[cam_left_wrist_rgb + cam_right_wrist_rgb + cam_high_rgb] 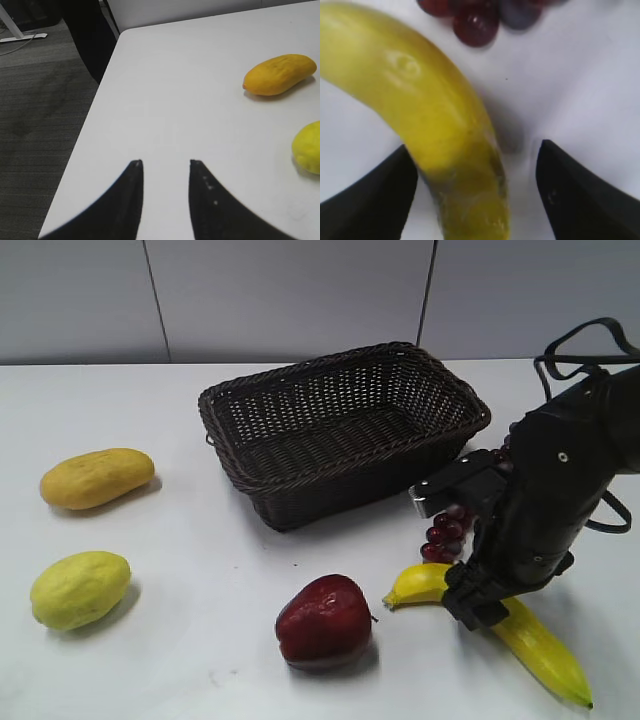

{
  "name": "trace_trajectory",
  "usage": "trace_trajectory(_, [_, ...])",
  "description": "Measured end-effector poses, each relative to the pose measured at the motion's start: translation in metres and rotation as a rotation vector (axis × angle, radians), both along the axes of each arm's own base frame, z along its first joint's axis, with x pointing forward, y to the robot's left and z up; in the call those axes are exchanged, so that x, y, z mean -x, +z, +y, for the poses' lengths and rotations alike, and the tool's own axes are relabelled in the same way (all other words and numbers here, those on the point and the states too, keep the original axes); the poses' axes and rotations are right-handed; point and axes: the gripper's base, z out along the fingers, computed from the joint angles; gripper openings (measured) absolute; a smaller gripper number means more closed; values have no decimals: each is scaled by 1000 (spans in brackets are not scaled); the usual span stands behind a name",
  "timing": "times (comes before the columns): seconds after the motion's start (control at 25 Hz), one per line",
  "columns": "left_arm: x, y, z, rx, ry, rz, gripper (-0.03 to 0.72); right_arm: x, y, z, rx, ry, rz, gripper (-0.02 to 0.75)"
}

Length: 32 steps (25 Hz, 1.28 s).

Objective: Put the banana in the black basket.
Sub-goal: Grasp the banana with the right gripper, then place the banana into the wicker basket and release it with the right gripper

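Right pincer (475,195) spread wide, straddling banana (430,125); left finger (370,200) touching or nearly touching peel, right finger clear, nothing gripped. Right arm bent low over banana on counter (200,540), just beside grapes (445,530), near black basket (340,430). Left pincer (165,200) parted, empty, above counter corner.

Yellow banana (530,632) flat on table; black basket (345,430) upright behind.

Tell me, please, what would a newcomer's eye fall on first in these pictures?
Probably the black basket, the biggest thing, standing empty mid-table. Next, the right gripper low over the banana at front right, its fingers open on either side. A red apple lies left of the banana.
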Motion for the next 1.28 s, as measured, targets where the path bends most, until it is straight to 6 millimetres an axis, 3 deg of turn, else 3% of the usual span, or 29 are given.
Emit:
trace_trajectory(0.28, [0, 0, 0, 0, 0, 0, 231, -2, -2, 0, 10, 16, -9, 527])
trace_trajectory(0.68, [0, 0, 0, 0, 0, 0, 231, -2, -8, 0, 32, 18, 23, 316])
trace_trajectory(0.88, [0, 0, 0, 0, 0, 0, 231, -4, -3, -1, 83, 31, 64, 316])
trace_trajectory(1.04, [0, 0, 0, 0, 0, 0, 231, -7, 17, -3, 125, 44, 69, 316])
trace_trajectory(1.28, [0, 0, 0, 0, 0, 0, 232, -12, 70, -6, 156, 61, 10, 316])
